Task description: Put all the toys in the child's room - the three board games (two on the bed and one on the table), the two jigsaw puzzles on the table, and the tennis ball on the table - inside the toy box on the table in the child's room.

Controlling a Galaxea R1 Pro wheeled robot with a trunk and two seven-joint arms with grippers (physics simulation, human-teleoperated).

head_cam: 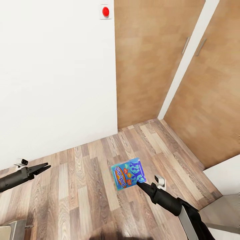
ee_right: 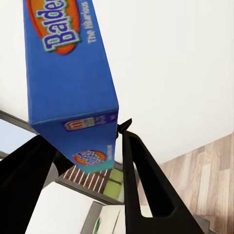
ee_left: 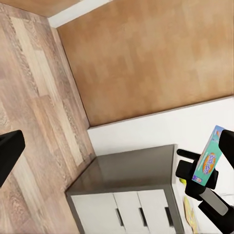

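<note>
The right end effector (head_cam: 141,184) is clamped on the blue board game (head_cam: 128,173), low in the frame. The left end effector (head_cam: 41,168) hangs open. The thin pinch could let the game slip to the floor (head_cam: 83,186).

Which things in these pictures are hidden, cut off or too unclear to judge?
- Board game, right wrist view: its top runs off the picture edge, so the title is cut.
- Left gripper, head view: fingertips look nearly together; open or shut is uncertain.
- Grey cabinet, left wrist view: the picture edge cuts its lower drawers.
- Yellowish things beside the cabinet: partly behind the right arm, too small to identify.
- Grey surface, head view: cut by the corner.
</note>
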